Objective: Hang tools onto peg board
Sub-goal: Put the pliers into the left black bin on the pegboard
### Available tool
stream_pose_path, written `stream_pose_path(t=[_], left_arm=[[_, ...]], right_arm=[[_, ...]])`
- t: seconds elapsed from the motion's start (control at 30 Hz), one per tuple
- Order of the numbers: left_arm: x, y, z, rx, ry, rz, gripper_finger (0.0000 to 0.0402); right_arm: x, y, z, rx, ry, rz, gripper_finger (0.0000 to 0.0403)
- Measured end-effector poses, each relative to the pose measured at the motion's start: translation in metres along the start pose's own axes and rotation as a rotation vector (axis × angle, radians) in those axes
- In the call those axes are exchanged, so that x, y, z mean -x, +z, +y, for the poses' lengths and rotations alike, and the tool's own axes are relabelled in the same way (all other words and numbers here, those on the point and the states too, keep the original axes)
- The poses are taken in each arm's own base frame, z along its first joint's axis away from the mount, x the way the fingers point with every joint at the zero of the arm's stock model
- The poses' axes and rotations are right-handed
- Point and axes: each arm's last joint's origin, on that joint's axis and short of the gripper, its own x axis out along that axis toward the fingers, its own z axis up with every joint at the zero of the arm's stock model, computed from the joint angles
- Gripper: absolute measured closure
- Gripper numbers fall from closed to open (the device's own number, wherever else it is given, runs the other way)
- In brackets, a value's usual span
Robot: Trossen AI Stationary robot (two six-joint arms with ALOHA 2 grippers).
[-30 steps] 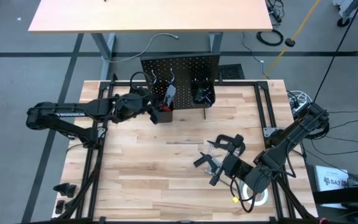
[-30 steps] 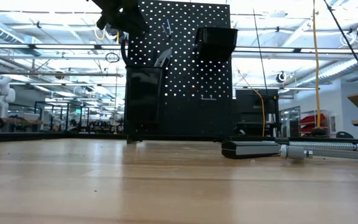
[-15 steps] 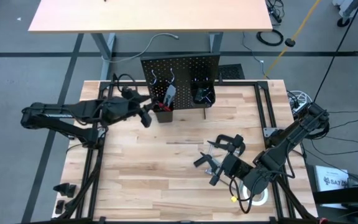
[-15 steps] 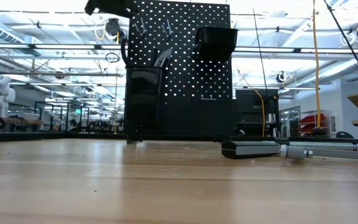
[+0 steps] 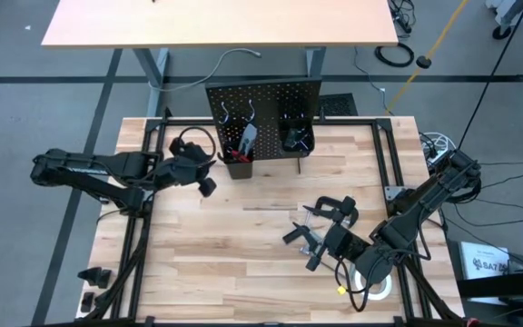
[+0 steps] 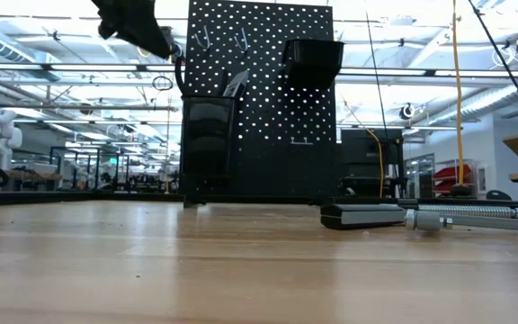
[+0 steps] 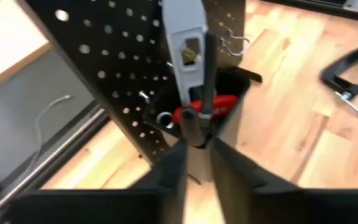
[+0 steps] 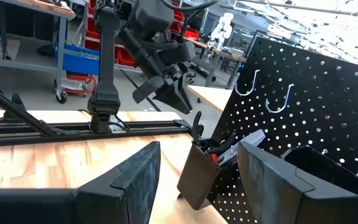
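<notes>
The peg board [image 5: 263,102] stands upright at the table's far edge, with two bare silver hooks [image 6: 203,38]. Its left bin [image 7: 232,118] holds a grey level [image 7: 185,37], a red-handled tool [image 7: 207,111] and a dark-handled one, all standing upright. My left gripper [image 5: 205,180] hovers in the air just left of and nearer than that bin. Its fingers are open by a narrow gap with nothing between them. A black C-clamp [image 5: 332,209] lies flat on the table right of centre. My right gripper [image 5: 309,245] hangs open above the table beside it, pointing at the board.
A second black bin [image 5: 296,138] hangs on the board's right half. A white tape roll [image 5: 381,289] lies at the near right under my right arm. Bare wood stretches across the table's middle and near left [image 5: 216,254].
My left gripper has drawn back from the left bin, toward the table's left and near edges, with nothing in its fingers. The tools in the bin stay as they were.
</notes>
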Motion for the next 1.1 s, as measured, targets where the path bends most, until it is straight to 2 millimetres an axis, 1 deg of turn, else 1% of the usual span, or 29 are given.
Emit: stream_pose_path(t=[0.07,0.1,0.13,0.27,0.43,0.53,0.63,0.77,0.9,1.1], left_arm=[[-0.001,0.0,0.0,0.004,0.028,-0.008,0.0377],[-0.003,0.001,0.0,0.008,0.036,-0.012,0.0389],[-0.005,0.002,-0.001,0.017,0.041,-0.014,0.0392],[-0.017,0.001,-0.003,0.041,0.073,0.02,0.0398],[-0.037,-0.001,-0.008,0.026,0.097,0.071,0.04],[-0.044,0.003,-0.015,0.011,0.069,0.04,0.04],[-0.05,0.007,-0.013,0.017,0.076,0.02,0.04],[-0.054,0.01,-0.005,0.034,0.11,0.025,0.0401],[-0.056,0.011,0.0,0.008,0.119,0.027,0.0401],[-0.05,0.02,0.0,0.019,0.1,-0.051,0.0401]], right_arm=[[-0.002,0.0,-0.001,0.0,-0.005,0.001,0.0197],[-0.002,0.0,-0.001,-0.001,-0.007,0.002,0.0197],[-0.004,0.0,-0.001,-0.001,-0.011,0.002,0.0197],[-0.006,0.0,-0.002,-0.004,-0.019,0.004,0.0197],[-0.006,0.0,-0.002,-0.017,-0.014,0.004,0.0197],[-0.006,0.0,-0.002,-0.018,-0.014,0.004,0.0197],[-0.006,0.0,-0.002,-0.016,-0.014,0.004,0.0197],[-0.006,0.0,-0.002,-0.015,-0.014,0.005,0.0197],[-0.006,0.0,-0.002,-0.014,-0.014,0.005,0.0197],[-0.006,-0.001,-0.002,-0.007,-0.013,0.006,0.0197]])
